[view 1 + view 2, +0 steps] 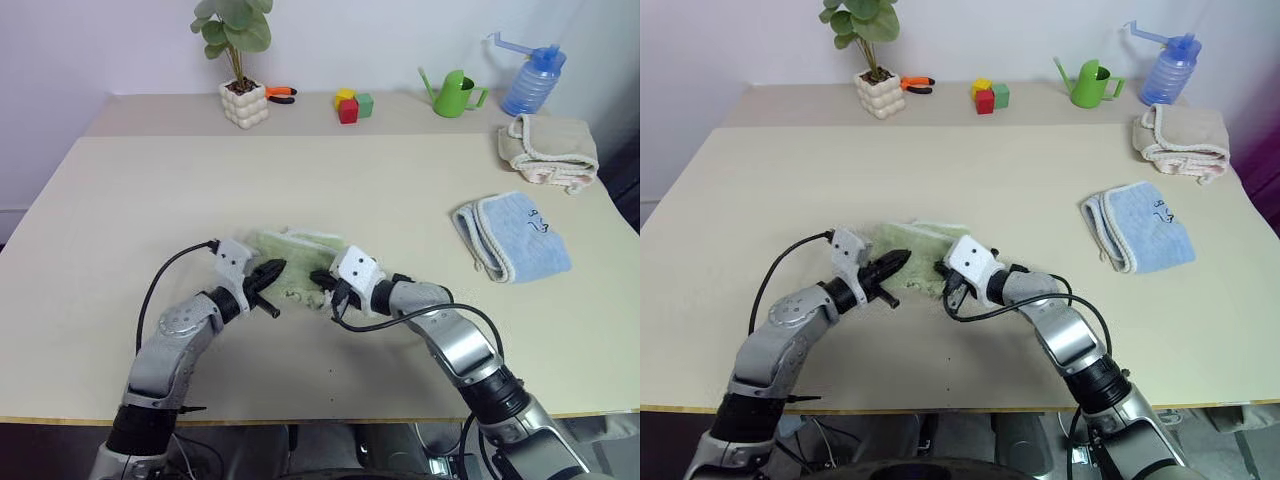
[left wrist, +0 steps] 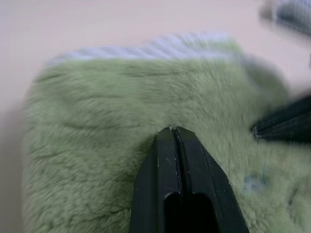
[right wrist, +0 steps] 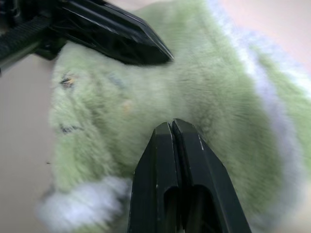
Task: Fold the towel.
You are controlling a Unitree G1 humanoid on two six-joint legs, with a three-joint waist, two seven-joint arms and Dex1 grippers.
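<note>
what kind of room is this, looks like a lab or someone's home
Probably a staged test setup rather than a lived-in home: a plain table against a bare wall, with props lined up along its back edge: a potted plant, toy blocks and a green watering can.

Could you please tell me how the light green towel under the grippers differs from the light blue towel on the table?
The light green terry towel lies near the table's front, with both closed grippers on it; the light blue folded towel lies to the right, untouched. The green one has white edging; the blue one bears a dark mark. Both lie on the beige table.
</note>
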